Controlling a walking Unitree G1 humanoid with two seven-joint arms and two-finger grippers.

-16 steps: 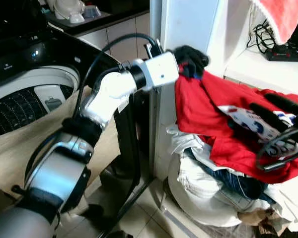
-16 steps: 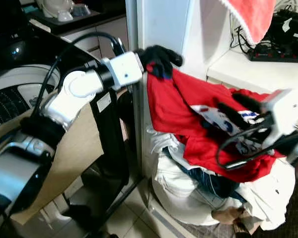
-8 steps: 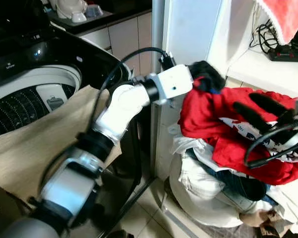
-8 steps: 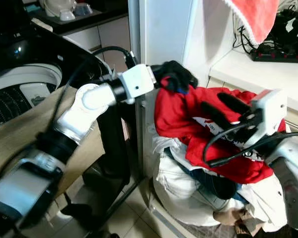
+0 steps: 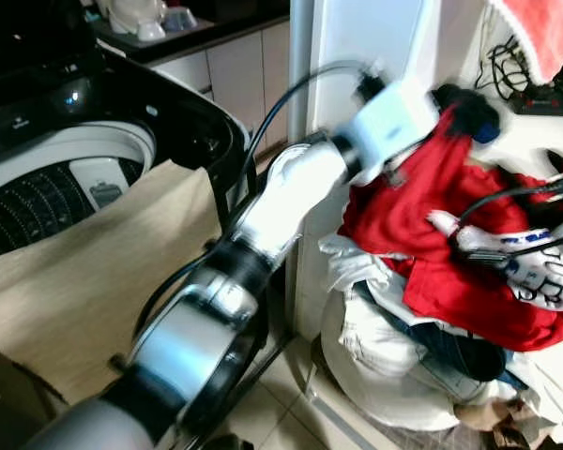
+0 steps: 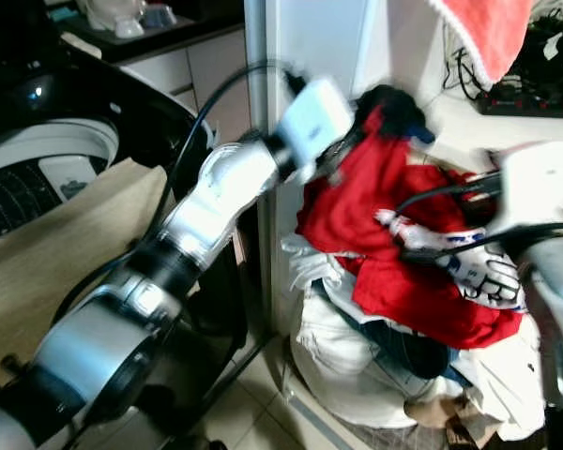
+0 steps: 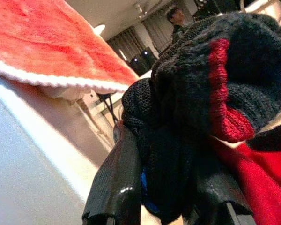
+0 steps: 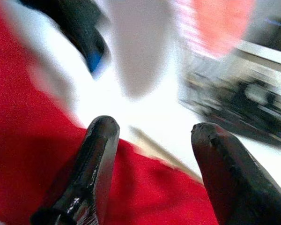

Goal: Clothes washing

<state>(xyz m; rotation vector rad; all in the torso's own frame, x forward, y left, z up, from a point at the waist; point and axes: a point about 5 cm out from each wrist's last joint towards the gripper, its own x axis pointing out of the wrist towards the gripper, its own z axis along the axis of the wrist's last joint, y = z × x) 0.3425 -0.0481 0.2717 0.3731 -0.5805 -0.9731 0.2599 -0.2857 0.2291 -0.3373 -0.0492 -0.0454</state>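
A red garment [image 5: 403, 206] with a white printed patch [image 5: 535, 267] lies on top of a laundry pile beside the washing machine [image 5: 56, 178]. My left gripper [image 5: 460, 105] reaches across to it and is shut on its black knit collar [image 7: 196, 93], lifting that edge above the pile. The red cloth hangs stretched below the grip. My right gripper [image 8: 154, 129] is open just over the red cloth at the right side of the pile, with nothing between its fingers [image 8: 91, 168]. Its white wrist [image 6: 544, 183] and black cable [image 5: 507, 202] sit above the printed patch.
The top-loader's drum is open at the left, with a beige cloth [image 5: 94, 272] draped over its front. White clothes and jeans [image 5: 441, 347] fill the pile below. A white post [image 5: 357, 37] stands behind my left arm. A red towel [image 5: 544, 28] hangs above a shelf holding a power strip [image 5: 544, 98].
My left gripper has moved up and to the right with the collar, pulling the red garment upward. My right gripper has shifted up, uncovering more of the printed patch.
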